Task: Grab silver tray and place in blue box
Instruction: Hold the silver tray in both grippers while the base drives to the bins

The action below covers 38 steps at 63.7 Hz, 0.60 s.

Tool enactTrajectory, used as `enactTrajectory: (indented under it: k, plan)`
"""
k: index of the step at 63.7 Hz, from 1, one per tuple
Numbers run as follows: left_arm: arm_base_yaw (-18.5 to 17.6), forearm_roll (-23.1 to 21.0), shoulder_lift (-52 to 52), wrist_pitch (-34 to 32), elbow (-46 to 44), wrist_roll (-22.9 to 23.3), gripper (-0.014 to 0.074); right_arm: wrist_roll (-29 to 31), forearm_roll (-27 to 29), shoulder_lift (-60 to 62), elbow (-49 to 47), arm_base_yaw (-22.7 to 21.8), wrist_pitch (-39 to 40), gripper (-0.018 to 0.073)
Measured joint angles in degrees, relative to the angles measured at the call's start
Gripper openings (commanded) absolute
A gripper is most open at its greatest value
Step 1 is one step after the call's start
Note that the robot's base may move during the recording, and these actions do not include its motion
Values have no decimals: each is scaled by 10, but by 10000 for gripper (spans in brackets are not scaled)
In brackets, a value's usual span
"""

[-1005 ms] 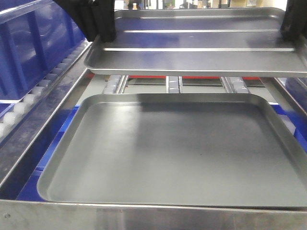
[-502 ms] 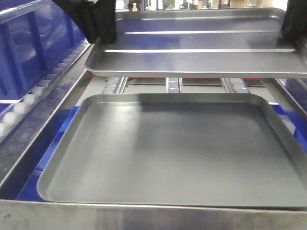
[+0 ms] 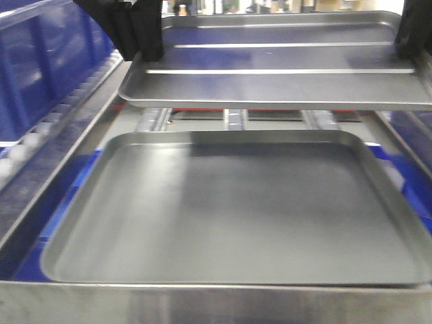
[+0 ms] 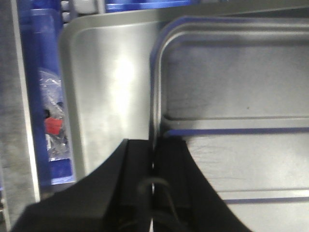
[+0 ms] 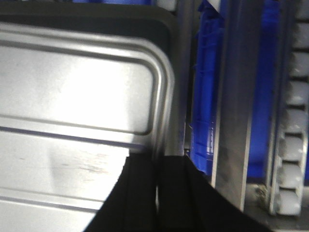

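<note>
On the two short rims of the silver tray (image 3: 270, 57), the left gripper (image 4: 153, 150) and right gripper (image 5: 157, 162) each clamp the raised edge between closed jaws. The tray hangs level above the far edge of the larger grey tray (image 3: 236, 209). Carrying is the step in hand. The next move likely calls for both arms to swing together toward the blue box (image 3: 34, 74) on the right, then lower evenly.

Clearance notes:
- silver tray (image 3: 270, 84) hangs over grey tray (image 3: 236, 216); slot between them wide but low, open from front
- left gripper (image 4: 153, 162) and right gripper (image 5: 157, 166) pinch tray's end rims, so both ends blocked
- another blue box's wall rises at left, roller rail (image 3: 40, 127) beside it
- right side: metal rail (image 5: 231, 96) just beside tray rim, gap looks tight, though pic's blurry
- front ledge (image 3: 202, 304) sits low
</note>
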<state>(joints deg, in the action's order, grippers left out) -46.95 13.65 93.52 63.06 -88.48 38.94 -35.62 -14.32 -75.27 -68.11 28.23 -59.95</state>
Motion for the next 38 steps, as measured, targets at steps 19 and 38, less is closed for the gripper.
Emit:
enactTrajectory:
  k: [19,38]
  plan:
    - [0,0,0,0,0,0,-98,0,0,0,0,0,0,56]
    - [0,0,0,-1,0,0,-98,1,0,0,0,0,-1,56]
